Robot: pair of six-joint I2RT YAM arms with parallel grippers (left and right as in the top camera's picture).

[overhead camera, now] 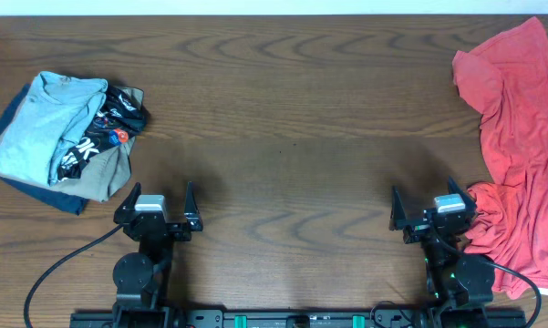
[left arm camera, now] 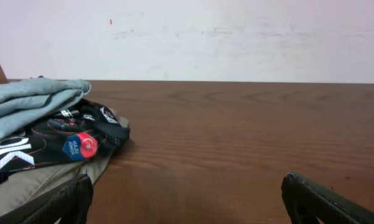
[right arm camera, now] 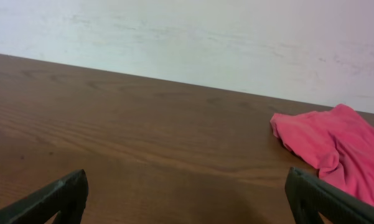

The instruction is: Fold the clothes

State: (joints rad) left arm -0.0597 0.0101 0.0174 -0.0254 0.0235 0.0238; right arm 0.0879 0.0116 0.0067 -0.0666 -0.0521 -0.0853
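A folded light blue T-shirt [overhead camera: 44, 123] lies on top of a pile at the table's left; it also shows in the left wrist view [left arm camera: 31, 102]. A coral-red shirt [overhead camera: 520, 137] lies crumpled along the right edge; it also shows in the right wrist view [right arm camera: 336, 149]. My left gripper [overhead camera: 157, 208] is open and empty near the front edge, right of the pile; its jaws show in the left wrist view [left arm camera: 187, 202]. My right gripper [overhead camera: 431, 211] is open and empty, just left of the red shirt's lower part; its jaws show in the right wrist view [right arm camera: 187, 196].
Under the blue T-shirt lie a black tee with white lettering [overhead camera: 105, 132], a khaki garment [overhead camera: 105, 173] and a navy garment [overhead camera: 46, 196]. The wooden table [overhead camera: 292, 137] stretches between the two piles. A white wall [left arm camera: 236, 37] stands behind the table.
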